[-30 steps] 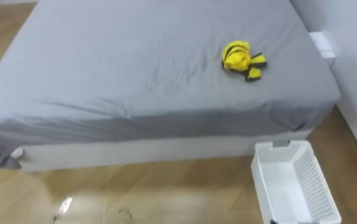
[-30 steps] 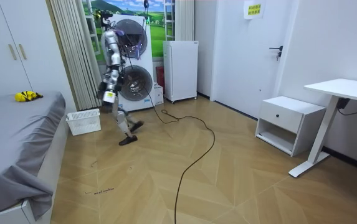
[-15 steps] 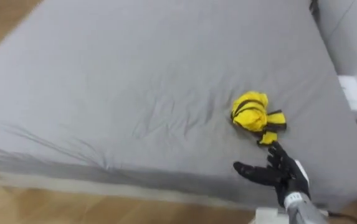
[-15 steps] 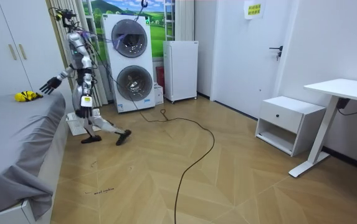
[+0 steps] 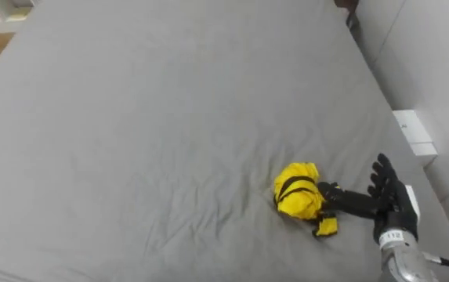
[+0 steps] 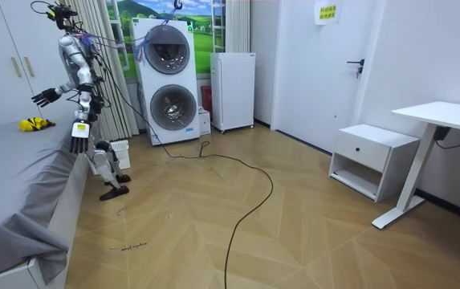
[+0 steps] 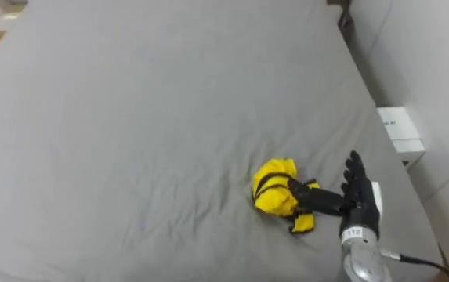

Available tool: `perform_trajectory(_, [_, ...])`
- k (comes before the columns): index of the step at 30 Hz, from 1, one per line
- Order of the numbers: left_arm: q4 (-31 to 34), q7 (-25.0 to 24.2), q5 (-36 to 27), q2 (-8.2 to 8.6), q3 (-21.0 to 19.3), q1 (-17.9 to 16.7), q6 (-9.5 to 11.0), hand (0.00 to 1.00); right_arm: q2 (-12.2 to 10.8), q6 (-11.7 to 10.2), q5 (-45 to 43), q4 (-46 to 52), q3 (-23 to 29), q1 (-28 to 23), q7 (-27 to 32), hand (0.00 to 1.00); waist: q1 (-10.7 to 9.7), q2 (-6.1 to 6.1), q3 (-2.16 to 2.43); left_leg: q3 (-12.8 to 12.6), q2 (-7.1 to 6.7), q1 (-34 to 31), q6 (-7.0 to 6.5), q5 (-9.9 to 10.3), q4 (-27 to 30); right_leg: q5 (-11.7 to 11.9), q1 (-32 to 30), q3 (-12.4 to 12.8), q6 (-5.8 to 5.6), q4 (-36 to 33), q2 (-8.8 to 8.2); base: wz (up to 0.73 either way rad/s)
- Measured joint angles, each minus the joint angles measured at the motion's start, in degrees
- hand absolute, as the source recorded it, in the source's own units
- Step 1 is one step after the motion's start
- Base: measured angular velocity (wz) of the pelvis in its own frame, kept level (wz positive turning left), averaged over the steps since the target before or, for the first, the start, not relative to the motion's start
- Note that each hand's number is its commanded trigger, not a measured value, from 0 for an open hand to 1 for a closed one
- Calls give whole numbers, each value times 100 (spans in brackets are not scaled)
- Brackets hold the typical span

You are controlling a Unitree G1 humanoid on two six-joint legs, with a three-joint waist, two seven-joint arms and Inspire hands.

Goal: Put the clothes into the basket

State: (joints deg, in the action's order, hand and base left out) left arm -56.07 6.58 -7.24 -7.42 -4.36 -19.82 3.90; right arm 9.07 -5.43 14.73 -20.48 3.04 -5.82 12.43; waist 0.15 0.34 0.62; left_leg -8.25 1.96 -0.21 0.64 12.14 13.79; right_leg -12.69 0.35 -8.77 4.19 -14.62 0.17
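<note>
Robot stands at the edge of the bed (image 5: 130,117), R arm extended over it. The clothes (image 5: 298,199) are one yellow bundle w/ black straps, lying on the bed near its right-hand side. The right hand (image 5: 387,205) sits just right of the bundle, fingers straight and spread, nothing held. One dark digit points left at the bundle's strapped end; contact vs. small gap can't be resolved. Bundle long axis runs approx. left-right, w/ the bulk at left and a small yellow-black tail toward the hand. Target thus lies directly left of the hand, in line w/ the fingers, so the R hand is the near one. The left hand (image 6: 76,144) hangs by the hip in the room view; it is open. The basket (image 6: 118,152) stands on the floor by the robot's legs. Next req. (judgement): short leftward advance, then close over the bulk, not the tail.
</note>
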Motion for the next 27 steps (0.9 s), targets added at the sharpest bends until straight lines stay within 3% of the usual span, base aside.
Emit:
perform_trajectory(5, [45, -12, -8, -3, 4, 308, -235, 0, -2, 20, -278, 344, -7, -16, 123, 0, -9, -105, -31, 64, -50, -14, -5, -3, -156, -5, -13, -86, -27, 112, -20, -1])
perform_trajectory(7, [50, -1, -4, 7, 7, 394, -325, 0, -4, 146, -382, 342, -13, 28, 144, 0, 8, -118, -41, 81, -52, -25, -5, -3, -189, -2, -32, -97, -33, 121, -16, 3])
perform_trajectory(10, [62, 36, -6, 2, 10, 466, -472, 0, 4, 214, -378, 230, -49, 91, 254, 0, 18, -117, -44, 159, -66, -92, -5, -3, -206, 10, -32, -286, -52, 211, -33, 14])
perform_trajectory(15, [56, 42, 8, -6, 84, 675, -535, 0, 29, 445, -393, -393, -312, 577, 354, 0, 48, -120, -56, 332, -104, -372, -27, -58, -205, 10, -256, -423, -53, 201, -64, 15])
perform_trajectory(20, [-85, 6, -1, -33, 245, 843, -524, 0, 41, 454, -389, -1264, -720, 1281, 326, 0, 203, -114, -104, 432, -148, -579, -37, -135, -205, 11, -396, -704, -53, 202, -121, 13])
perform_trajectory(27, [-307, -56, 28, -39, 246, 1075, -656, 0, 51, 542, -382, -2419, -808, 1957, 239, 0, 436, -82, -123, 716, -215, -902, -58, -261, -190, 16, -594, -960, -62, 205, -196, 25])
